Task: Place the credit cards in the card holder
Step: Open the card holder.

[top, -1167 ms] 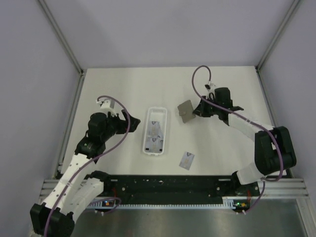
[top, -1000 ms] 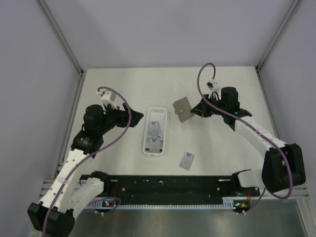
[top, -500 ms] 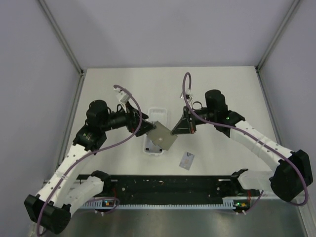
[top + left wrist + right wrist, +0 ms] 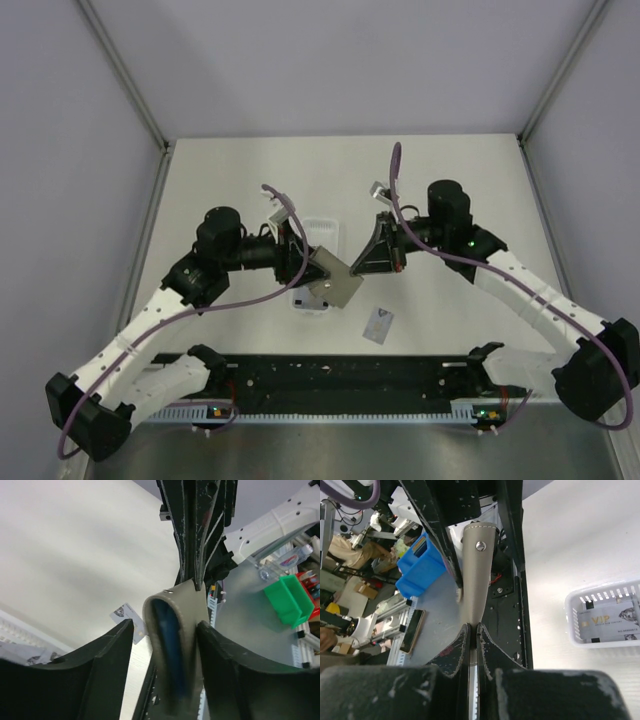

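White tabletop (image 4: 450,180), both arms stretched inward to centre: right gripper (image 4: 351,269) pinched shut on the edge of the card holder (image 4: 338,284), holding it aloft over the tray (image 4: 322,222); left gripper (image 4: 312,260) straddled it, jaws apart.

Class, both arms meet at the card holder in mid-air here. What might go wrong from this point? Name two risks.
1. The right gripper pinches only one edge of the card holder, while the left gripper straddles it with a gap on one side. A release now would probably drop it onto or beside the white tray.
2. The left jaws flank the folded holder's outside, so closing may squeeze its pockets shut.
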Tool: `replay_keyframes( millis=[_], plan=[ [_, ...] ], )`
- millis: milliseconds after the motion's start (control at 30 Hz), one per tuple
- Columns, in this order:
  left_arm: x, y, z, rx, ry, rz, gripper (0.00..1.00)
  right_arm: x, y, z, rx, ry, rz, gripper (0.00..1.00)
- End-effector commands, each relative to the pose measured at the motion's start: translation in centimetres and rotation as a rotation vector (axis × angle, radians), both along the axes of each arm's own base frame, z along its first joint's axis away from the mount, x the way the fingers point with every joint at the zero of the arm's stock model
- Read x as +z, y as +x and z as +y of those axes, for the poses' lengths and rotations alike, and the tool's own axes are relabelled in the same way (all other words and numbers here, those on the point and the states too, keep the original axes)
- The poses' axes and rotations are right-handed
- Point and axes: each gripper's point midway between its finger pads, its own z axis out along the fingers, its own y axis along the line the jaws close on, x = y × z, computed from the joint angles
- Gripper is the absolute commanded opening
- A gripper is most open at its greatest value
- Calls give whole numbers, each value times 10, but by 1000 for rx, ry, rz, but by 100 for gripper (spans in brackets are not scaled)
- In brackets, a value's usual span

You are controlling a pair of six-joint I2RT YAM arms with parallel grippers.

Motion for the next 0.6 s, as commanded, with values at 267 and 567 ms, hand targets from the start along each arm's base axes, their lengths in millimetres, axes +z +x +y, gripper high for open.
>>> replay_keyframes(
  millis=[267,567],
  plan=[
    [42,9,4,119,-178,-88,0,22,39,2,-311,86,-80,54],
    [64,17,38,356,-732,143,0,39,38,17,-493,295,-55,67]
  ],
)
